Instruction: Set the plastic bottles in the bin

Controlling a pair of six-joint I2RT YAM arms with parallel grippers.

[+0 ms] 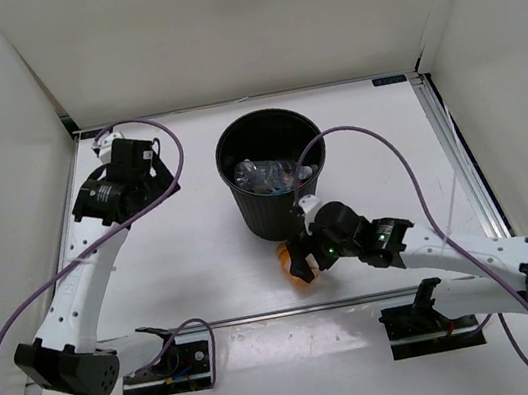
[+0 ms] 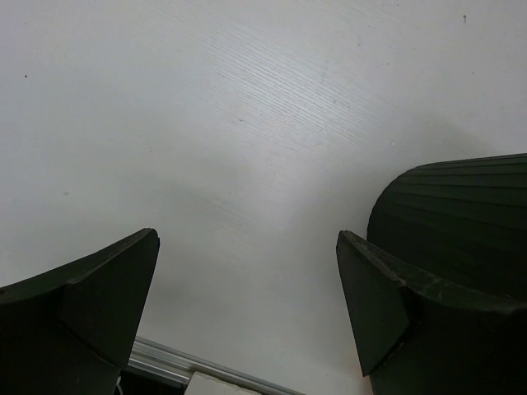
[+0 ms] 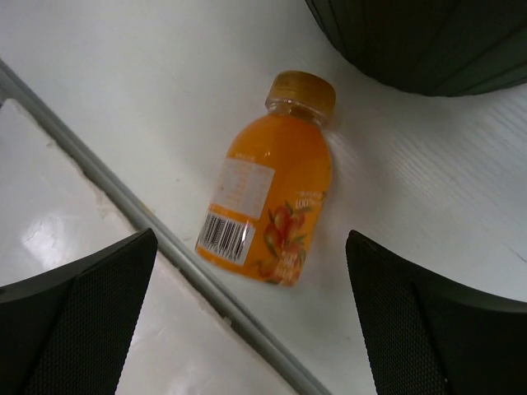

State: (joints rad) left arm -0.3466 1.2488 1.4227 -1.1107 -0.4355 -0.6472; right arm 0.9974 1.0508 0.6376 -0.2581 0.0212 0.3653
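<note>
Inspection starts at the bottom of the overhead frame. Just beyond the metal strip (image 3: 123, 193) that borders the tabletop (image 1: 193, 260), slightly right of centre, the right pincer (image 1: 306, 251) hangs over the orange bottle (image 3: 272, 197). The bottle lies on its side with its cap towards the bin (image 1: 267, 212) and its base just beside the strip. In the wrist view the jaws stand wide apart, one on each side of the bottle, and neither touches it. We judge this the approach to a grasp, with nothing held.

Farther back, at centre frame, the bin stands upright with clear plastic showing inside. At the upper left the left pincer (image 2: 247, 271) hangs spread wide and empty over bare tabletop, with the bin wall at the right edge of its view.

Risks, in our judgement:
- The round body may roll or squirt out if the jaws close off-centre.
- The finger nearer the strip may catch on it during the descent.
- The bin's foot is near the cap, so a wrist swing could nudge the bin.
- A release short of the rim would bounce the bottle back out.

Count:
- Orange bottles on the tabletop: one.
- Bins: one.
- Pincers: two.
- Clear bottles in the bin: at least two. We cannot settle the exact number, as they overlap.
</note>
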